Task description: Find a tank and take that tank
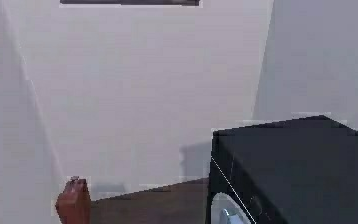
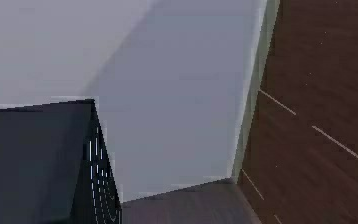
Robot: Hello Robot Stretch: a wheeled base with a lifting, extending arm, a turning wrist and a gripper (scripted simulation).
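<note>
A small reddish-brown object with a grey top [image 1: 74,200] stands on the dark floor at the foot of the white wall, in the forward view's lower left. Its shape is too small to name. A black box-shaped machine with a round front door [image 1: 292,170] takes up the forward view's lower right. The same black machine [image 2: 47,165] sits in the arm side view's lower left, a vertically slitted grille on its side.
White walls [image 1: 147,90] close the space ahead, with the lower edge of a dark framed picture [image 1: 129,2] at the top. In the arm side view a white wall corner [image 2: 249,100] meets a dark wood surface [image 2: 317,90] on the right. A strip of dark floor [image 2: 187,205] lies below.
</note>
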